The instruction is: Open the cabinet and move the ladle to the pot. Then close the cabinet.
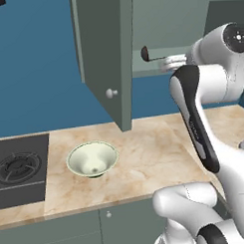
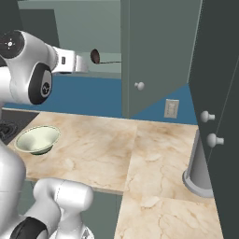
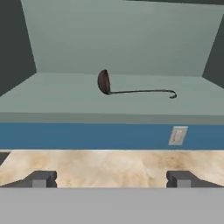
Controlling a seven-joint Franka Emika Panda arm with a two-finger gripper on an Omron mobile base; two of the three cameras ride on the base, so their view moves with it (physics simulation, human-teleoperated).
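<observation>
**Cabinet open, ladle on shelf**

Inside the grey-green wall cabinet (image 1: 102, 55), doors swung open, the ladle (image 3: 131, 87) with dark cup head and thin dark handle lies on the shelf floor near its front edge. The two-finger gripper (image 3: 111, 179) hovers before the shelf, fingers spread wide, empty. A pale green-white bowl (image 1: 92, 159) sits on the marble counter (image 1: 145, 158).

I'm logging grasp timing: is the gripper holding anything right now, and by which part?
Nothing is held. The gripper is open, its fingers spread apart with only air between them. The ladle lies apart on the cabinet shelf, untouched.
</observation>
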